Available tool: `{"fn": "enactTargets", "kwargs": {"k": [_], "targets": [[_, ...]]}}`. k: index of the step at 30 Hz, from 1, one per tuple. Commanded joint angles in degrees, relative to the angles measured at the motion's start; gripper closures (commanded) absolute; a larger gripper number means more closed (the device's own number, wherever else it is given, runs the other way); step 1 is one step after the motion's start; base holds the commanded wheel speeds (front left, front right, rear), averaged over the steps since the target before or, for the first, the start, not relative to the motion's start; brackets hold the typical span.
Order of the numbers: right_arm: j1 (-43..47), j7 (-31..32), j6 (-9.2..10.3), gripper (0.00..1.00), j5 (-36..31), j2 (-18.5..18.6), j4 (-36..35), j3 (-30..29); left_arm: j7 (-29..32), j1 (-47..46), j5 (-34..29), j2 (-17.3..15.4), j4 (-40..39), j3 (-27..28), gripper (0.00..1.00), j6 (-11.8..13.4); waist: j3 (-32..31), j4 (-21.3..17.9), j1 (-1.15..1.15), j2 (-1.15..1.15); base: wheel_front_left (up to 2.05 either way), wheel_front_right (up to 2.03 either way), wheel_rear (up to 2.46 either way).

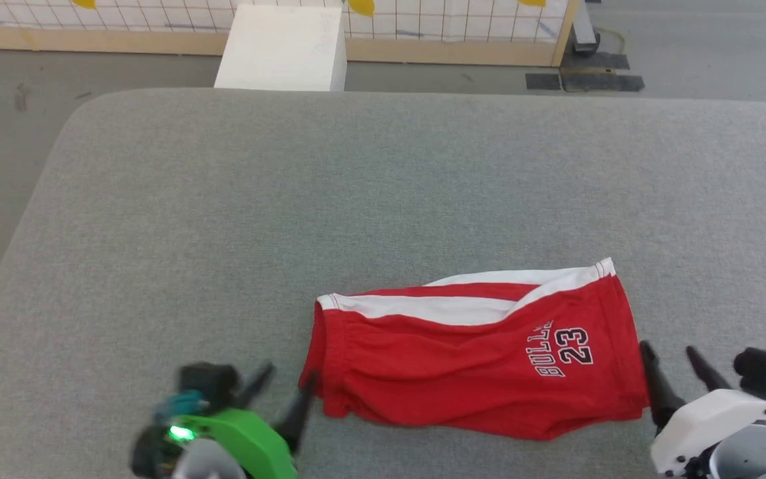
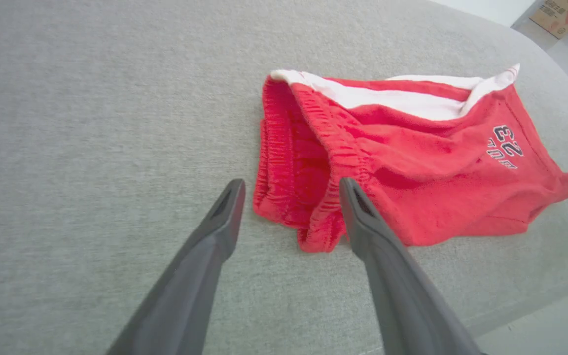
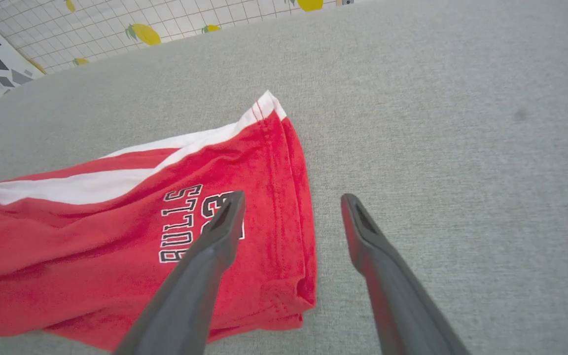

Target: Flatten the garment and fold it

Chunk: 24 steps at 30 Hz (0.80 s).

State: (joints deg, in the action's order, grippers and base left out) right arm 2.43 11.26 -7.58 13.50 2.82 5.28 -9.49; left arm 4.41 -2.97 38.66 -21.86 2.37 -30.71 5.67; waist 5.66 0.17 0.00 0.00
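The garment lies at lower centre. The left pincer and right pincer, both spread apart, flank its side edges. The worktop lies open above.

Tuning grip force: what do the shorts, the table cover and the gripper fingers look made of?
Shorts: soft matte knit, likely cotton-like; fuzzy nap, limp creases.
Table cover: grey matte woven or felt-like fabric; fine speckled grain.
Left gripper fingers: dark, smooth, probably plastic; possibly rubber.

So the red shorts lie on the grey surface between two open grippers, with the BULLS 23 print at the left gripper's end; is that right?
Not quite: the head view shows the print on the shorts by the right gripper; the left gripper is at the waistband. Otherwise yes.
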Motion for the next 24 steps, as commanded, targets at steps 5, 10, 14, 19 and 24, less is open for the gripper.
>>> {"fn": "enactTargets", "kwargs": {"k": [5, 10, 14, 19, 24], "targets": [[-2.0, -4.6, 0.09, 0.00, -0.8, 0.1, -0.1, -1.2, -14.0, -0.8, -2.7, -0.8, -0.3, 4.9, 0.00, -0.3, -0.5, 0.5, 0.00, 0.00, 0.00, 0.00, 0.00], [-6.1, -7.0, 0.09, 0.00, 0.4, 0.1, 5.1, -1.1, -19.4, -6.0, -9.4, 4.7, 1.4, 12.8, 0.00, -2.7, 0.0, 0.6, 0.00, 0.00, 0.00, 0.00, 0.00], [-9.8, -5.2, 0.09, 0.00, 2.5, 0.1, 11.3, -0.7, -19.4, -6.1, -15.8, 9.5, 1.8, 18.9, 0.00, -6.5, 0.9, 0.1, 0.00, 0.00, 0.00, 0.00, 0.00], [-14.2, -0.8, 0.09, 0.00, 4.0, 0.1, 19.0, -0.8, -19.4, -6.0, -21.5, 13.6, 2.4, 23.4, 0.00, -8.4, 1.7, -0.2, 0.00, 0.00, 0.00, 0.00, 0.00], [-17.7, 3.3, 0.09, 0.00, 2.5, 0.1, 25.4, 0.1, -19.4, -5.4, -24.3, 16.3, 2.5, 26.3, 0.00, -10.0, 2.2, 0.0, 0.00, 0.00, 0.00, 0.00, 0.00]]}}
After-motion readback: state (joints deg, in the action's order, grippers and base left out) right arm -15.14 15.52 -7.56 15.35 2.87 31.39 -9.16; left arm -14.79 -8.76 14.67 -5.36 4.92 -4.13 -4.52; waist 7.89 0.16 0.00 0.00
